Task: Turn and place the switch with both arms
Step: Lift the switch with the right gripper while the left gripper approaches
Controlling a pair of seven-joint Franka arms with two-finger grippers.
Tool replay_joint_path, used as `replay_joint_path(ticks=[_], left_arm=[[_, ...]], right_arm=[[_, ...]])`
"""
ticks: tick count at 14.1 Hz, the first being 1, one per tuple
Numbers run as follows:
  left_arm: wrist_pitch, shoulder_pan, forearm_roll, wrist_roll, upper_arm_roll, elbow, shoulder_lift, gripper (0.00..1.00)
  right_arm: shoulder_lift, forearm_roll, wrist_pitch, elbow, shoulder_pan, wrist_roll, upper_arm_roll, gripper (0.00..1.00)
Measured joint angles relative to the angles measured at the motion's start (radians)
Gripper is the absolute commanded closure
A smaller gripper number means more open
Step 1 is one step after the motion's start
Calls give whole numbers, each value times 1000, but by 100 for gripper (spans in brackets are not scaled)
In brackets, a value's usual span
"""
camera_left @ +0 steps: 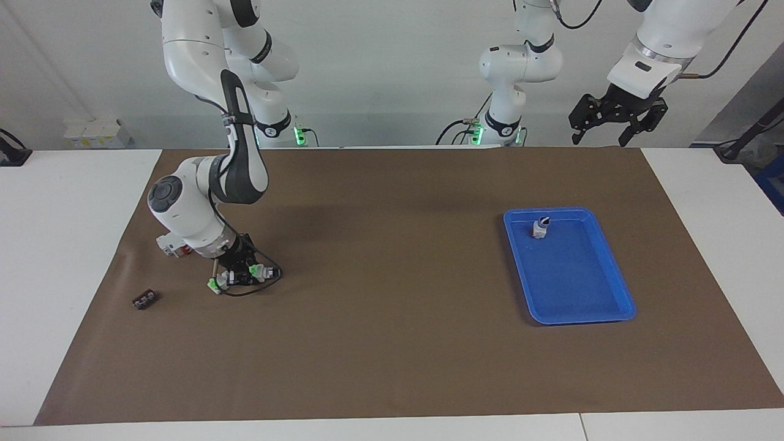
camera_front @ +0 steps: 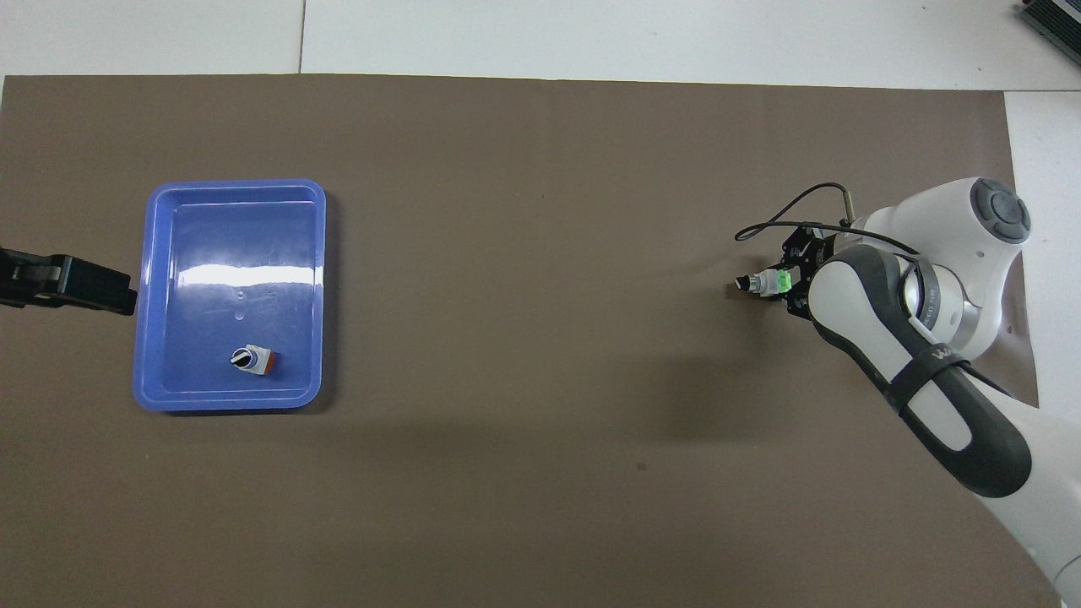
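While the right end effector [camera_left: 240, 274] grips the switch [camera_front: 767, 283] low near the worktop's right-arm end, I'd lift it level, keeping the knob exposed for the waiting, spread left end effector [camera_left: 615, 119].

The mat [camera_front: 524, 253] looks matt, like brown paper, creased at one edge. The blue tray [camera_front: 149, 295] is glossy plastic, catching glare. The arms' [camera_left: 184, 211] white shells shine smooth; the switch [camera_front: 767, 283] seems plastic.

blue tray [camera_left: 615, 288], small black part [camera_left: 144, 299]
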Motion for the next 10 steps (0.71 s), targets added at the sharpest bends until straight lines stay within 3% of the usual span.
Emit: replay_joint_path(ticks=[4,7,10], left_arm=[[-5,0,0,0,-1,0,0,0],[-14,-2,0,0,-10,-9,-4,0],[35,-3,-2,0,-48,-79,-31,0]], right_arm=[[-64,126,-149,91,2,-5,30,100],[-122,310,-233,132,8,-36,48,100],[-154,440,-277,169,9,-46,73,100]])
